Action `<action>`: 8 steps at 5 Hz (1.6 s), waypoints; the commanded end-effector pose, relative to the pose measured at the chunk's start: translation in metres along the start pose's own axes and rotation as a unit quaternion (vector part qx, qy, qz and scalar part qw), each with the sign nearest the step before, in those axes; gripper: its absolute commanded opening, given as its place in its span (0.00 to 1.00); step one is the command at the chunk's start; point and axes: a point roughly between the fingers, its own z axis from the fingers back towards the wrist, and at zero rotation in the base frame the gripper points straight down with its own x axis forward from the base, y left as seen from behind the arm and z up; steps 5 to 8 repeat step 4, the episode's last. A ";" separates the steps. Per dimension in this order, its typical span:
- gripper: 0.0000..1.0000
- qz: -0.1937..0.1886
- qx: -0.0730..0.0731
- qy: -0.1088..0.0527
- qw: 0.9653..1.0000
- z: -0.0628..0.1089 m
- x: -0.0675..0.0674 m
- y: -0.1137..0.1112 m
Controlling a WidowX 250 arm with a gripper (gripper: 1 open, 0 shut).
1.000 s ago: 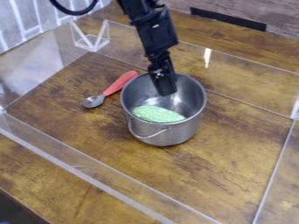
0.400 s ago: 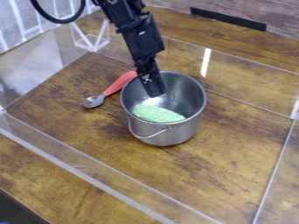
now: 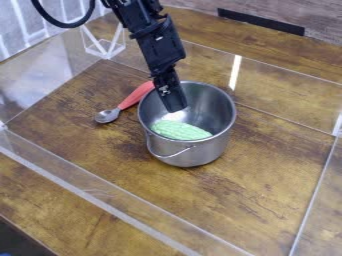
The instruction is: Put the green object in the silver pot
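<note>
The green object (image 3: 179, 130), a light green bumpy oval, lies on the floor of the silver pot (image 3: 190, 150), which stands near the middle of the wooden table. My gripper (image 3: 174, 103) reaches into the pot near its back left rim, tilted downward. Its black fingers are pressed together with nothing between them. It sits apart from the green object.
A small spoon with a red handle (image 3: 124, 103) lies left of the pot. Clear acrylic walls (image 3: 54, 170) ring the table, and a clear stand (image 3: 102, 40) sits at the back left. Bare wood lies in front and to the right.
My gripper has shifted slightly to the left, still inside the pot, and its fingers have come together. The green object stays in the pot.
</note>
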 end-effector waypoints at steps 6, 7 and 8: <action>0.00 -0.028 -0.027 0.012 0.999 0.048 0.008 -0.016; 0.00 -0.028 -0.027 0.012 0.999 0.048 0.008 -0.016; 0.00 -0.028 -0.027 0.012 0.999 0.048 0.008 -0.016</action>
